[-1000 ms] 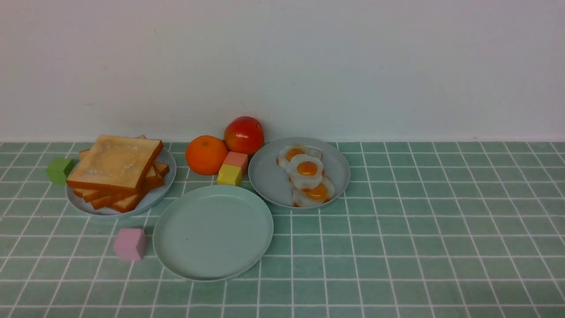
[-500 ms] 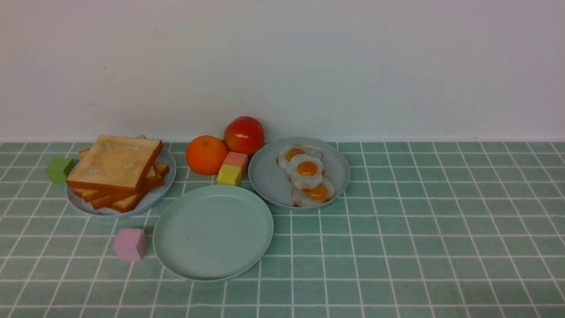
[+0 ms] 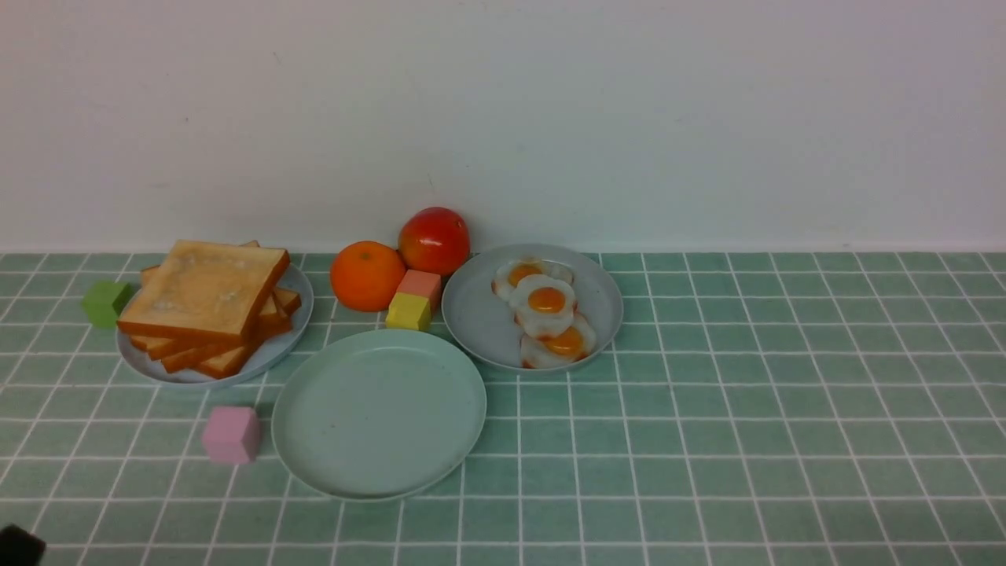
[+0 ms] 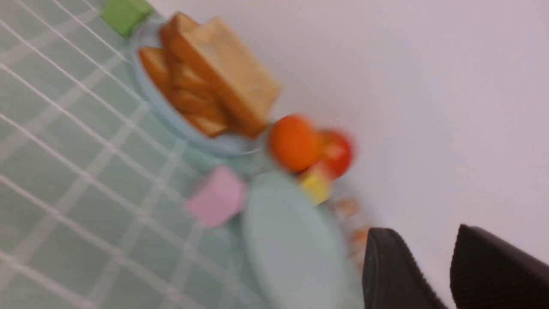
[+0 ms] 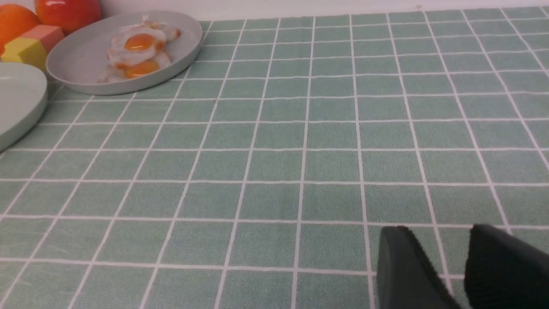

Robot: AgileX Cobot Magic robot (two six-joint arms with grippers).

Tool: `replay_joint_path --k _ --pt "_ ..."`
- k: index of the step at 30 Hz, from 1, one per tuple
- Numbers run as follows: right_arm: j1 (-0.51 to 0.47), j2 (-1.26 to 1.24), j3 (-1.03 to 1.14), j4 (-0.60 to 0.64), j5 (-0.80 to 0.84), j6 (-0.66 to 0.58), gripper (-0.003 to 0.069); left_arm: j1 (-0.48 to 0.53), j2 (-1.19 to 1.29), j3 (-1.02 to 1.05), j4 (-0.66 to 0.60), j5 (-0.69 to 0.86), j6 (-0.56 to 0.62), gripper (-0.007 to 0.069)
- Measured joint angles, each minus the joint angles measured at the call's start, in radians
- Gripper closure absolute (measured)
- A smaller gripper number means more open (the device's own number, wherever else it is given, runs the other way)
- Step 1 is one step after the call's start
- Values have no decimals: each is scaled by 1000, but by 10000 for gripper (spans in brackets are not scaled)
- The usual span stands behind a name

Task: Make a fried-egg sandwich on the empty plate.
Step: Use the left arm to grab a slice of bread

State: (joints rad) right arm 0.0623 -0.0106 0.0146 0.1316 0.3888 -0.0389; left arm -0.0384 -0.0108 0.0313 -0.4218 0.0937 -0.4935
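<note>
The empty plate (image 3: 380, 413), pale mint-green, lies at the front centre with nothing on it; its rim also shows as the empty plate (image 5: 17, 98). Three fried eggs (image 3: 546, 303) overlap in a row on a grey plate (image 3: 479, 314) behind it to the right. Several toast slices (image 3: 206, 303) are stacked on a blue-grey plate (image 3: 295, 330) at the left. No fried-egg sandwich is in view. My left gripper (image 4: 422, 234) is open and holds nothing, off the table's front left, facing the toast (image 4: 223, 77). My right gripper (image 5: 437, 231) is open over bare tiles, well to the right of the eggs (image 5: 137, 47).
An orange (image 3: 367, 275), a red apple (image 3: 434, 240) and salmon and yellow cubes (image 3: 413, 301) sit between the two back plates. A pink cube (image 3: 231, 434) lies just left of the empty plate. A green cube (image 3: 106, 302) lies left of the toast. A white wall closes the back.
A black part of my left arm has come into the front view's bottom-left corner. Nothing on the table has moved.
</note>
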Motion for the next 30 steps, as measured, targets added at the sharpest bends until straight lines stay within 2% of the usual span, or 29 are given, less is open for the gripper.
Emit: replay_joint_path --k 4,8,12,13,17,18,21,24,25,27,30 --pt "0 0 0 0 0 0 419 0 0 0 -89 -94 -25 389" --pt "0 0 0 0 0 0 419 0 0 0 -101 -87 -26 391" --pt "0 0 0 0 0 0 419 0 0 -6 -70 -53 -21 461" --pt "0 0 0 0 -2 -1 419 0 0 -24 -52 -28 -12 501" --pt "0 0 6 15 -39 3 419 0 24 -127 10 77 62 601" --pt "0 0 11 67 -77 32 419 0 70 -192 32 140 110 637" --pt "0 0 11 253 -195 141 419 0 230 -347 58 297 238 638" --pt "0 0 11 369 -288 180 419 0 440 -488 63 452 367 638" --pt "0 0 11 374 -293 180 419 0 455 -497 63 463 375 638" --pt "0 0 11 396 -321 172 419 0 631 -585 66 577 470 638" --pt "4 2 -45 406 -193 148 419 0 809 -675 67 659 549 638"
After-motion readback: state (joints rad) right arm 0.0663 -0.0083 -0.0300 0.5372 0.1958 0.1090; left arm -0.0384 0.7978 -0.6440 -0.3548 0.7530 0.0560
